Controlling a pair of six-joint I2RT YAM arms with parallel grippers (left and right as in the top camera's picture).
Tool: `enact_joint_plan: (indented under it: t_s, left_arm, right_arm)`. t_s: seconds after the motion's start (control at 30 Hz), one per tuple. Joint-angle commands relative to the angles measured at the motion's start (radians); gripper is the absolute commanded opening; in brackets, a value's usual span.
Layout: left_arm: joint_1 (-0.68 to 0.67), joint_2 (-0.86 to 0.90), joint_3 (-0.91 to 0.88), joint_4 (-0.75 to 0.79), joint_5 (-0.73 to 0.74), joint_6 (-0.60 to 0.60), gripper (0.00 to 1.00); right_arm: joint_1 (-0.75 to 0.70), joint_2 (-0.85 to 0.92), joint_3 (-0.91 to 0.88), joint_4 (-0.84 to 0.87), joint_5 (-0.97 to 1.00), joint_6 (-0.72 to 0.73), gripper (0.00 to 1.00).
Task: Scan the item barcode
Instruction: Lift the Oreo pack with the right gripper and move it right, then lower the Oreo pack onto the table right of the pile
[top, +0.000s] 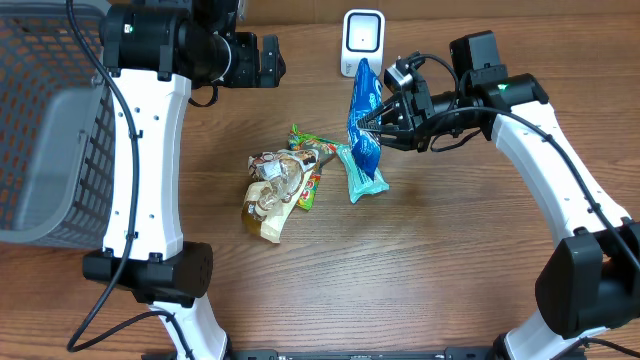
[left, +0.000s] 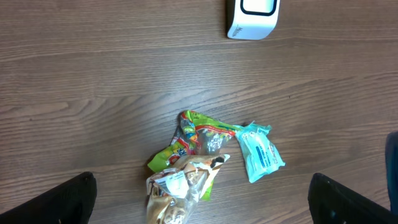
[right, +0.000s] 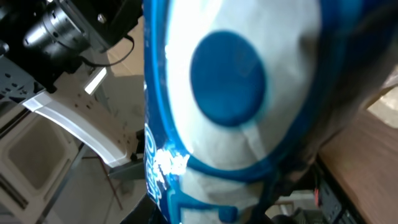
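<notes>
My right gripper (top: 372, 122) is shut on a blue and white snack bag (top: 363, 118), held upright above the table just in front of the white barcode scanner (top: 362, 41). The same blue bag (right: 230, 106) fills the right wrist view, so the fingers are hidden there. My left gripper (top: 268, 60) is open and empty at the back left, apart from everything. Its dark fingertips (left: 68, 199) show at the bottom corners of the left wrist view, which also shows the scanner (left: 254, 18).
A teal packet (top: 358, 176), a green packet (top: 308, 160) and a clear cookie bag (top: 270, 195) lie in a pile mid-table. A grey mesh basket (top: 50, 140) stands at the left edge.
</notes>
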Motion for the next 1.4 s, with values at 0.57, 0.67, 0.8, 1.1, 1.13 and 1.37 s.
enact_joint_plan:
  t_s: [0.57,0.67,0.8,1.1,1.13,1.37]
  left_arm:
    - [0.002,-0.009,0.008,0.002,-0.009,0.008,1.00]
    - [0.002,-0.009,0.008,0.002,-0.009,0.008,1.00]
    - [0.002,-0.009,0.008,0.002,-0.009,0.008,1.00]
    - [0.002,-0.009,0.008,0.002,-0.009,0.008,1.00]
    - [0.002,-0.008,0.008,0.002,-0.009,0.008,1.00]
    - [0.002,-0.008,0.008,0.002,-0.009,0.008,1.00]
  right_arm:
    - [0.096,-0.011,-0.016,-0.760,0.823,-0.372,0.06]
    - [0.139,-0.011,-0.067,-0.686,0.832,-0.315,0.08]
    - [0.166,-0.010,-0.145,-0.494,0.925,-0.136,0.08]
    - [0.167,-0.010,-0.195,-0.140,1.155,-0.035,0.18]
    - [0.167,-0.010,-0.195,-0.130,1.156,-0.042,0.21]
    - [0.166,-0.010,-0.195,-0.114,1.172,-0.069,0.28]
